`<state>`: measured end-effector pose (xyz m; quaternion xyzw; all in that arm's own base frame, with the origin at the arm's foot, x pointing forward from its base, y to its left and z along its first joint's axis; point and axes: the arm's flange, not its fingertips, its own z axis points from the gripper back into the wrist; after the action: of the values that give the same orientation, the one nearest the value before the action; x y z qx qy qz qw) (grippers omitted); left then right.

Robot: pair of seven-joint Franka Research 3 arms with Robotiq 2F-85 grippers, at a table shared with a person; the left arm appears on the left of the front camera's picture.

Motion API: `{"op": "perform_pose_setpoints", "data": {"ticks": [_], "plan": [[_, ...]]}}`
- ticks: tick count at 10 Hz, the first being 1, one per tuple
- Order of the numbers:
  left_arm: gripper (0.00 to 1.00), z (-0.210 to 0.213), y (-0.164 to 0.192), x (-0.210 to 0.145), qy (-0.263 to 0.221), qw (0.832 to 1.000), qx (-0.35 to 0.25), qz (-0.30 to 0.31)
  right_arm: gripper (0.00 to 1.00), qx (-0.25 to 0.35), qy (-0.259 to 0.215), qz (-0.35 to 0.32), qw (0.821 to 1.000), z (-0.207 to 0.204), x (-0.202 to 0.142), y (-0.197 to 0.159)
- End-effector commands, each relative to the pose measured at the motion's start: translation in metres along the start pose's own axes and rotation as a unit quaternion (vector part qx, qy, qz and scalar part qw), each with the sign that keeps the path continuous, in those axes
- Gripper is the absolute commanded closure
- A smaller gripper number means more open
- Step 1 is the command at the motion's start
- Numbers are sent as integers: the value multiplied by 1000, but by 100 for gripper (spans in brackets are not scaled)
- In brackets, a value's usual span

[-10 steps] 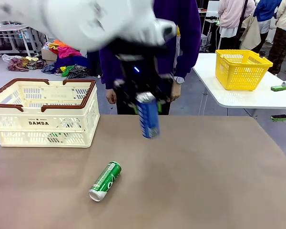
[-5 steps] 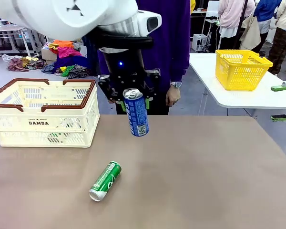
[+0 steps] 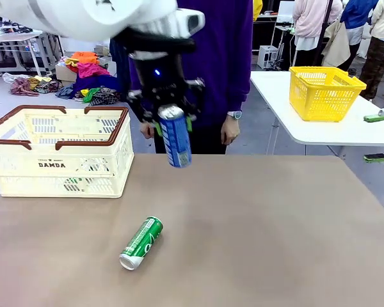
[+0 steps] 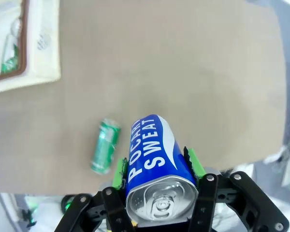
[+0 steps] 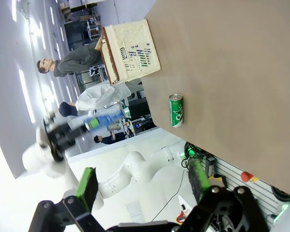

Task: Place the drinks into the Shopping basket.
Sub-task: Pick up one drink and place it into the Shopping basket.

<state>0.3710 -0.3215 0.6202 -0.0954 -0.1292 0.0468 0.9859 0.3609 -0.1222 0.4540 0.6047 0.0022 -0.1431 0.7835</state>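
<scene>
My left gripper point(image 3: 173, 125) is shut on a blue POCARI SWEAT can point(image 3: 175, 136), which hangs tilted above the brown table, to the right of the Shopping basket point(image 3: 51, 165). In the left wrist view the can point(image 4: 152, 154) sits between the green pads point(image 4: 194, 162), silver top toward the camera. A green can point(image 3: 141, 242) lies on its side near the table's front; it also lies below the held can point(image 4: 105, 146). Something green point(image 4: 9, 54) lies inside the basket point(image 4: 41, 58). My right gripper point(image 5: 142, 182) is open and holds nothing, far from the green can point(image 5: 176, 110).
A person in a purple top stands behind the table, one hand point(image 3: 230, 132) hanging near its far edge. A yellow basket point(image 3: 324, 93) stands on a white side table point(image 3: 345, 131) at the right. The brown table point(image 3: 275, 224) is bare to the right of the cans.
My left gripper has carried the blue can up and to the left, closer to the Shopping basket. The green can has not moved.
</scene>
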Motion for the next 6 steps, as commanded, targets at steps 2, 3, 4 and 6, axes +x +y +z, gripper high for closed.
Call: {"op": "perform_pose_setpoints", "data": {"ticks": [2,3,4,6], "plan": [[100,-2,80,134,10,999,-36,-8,0,7,1,7,1000,0,0,2],[100,-3,121,159,0,999,-40,26,0,7,1,7,1000,0,0,2],[100,-6,165,176,-12,995,-20,94,0,7,1,7,1000,0,0,2],[100,-23,235,187,-31,985,14,171,0,7,1,7,1000,0,0,2]]}}
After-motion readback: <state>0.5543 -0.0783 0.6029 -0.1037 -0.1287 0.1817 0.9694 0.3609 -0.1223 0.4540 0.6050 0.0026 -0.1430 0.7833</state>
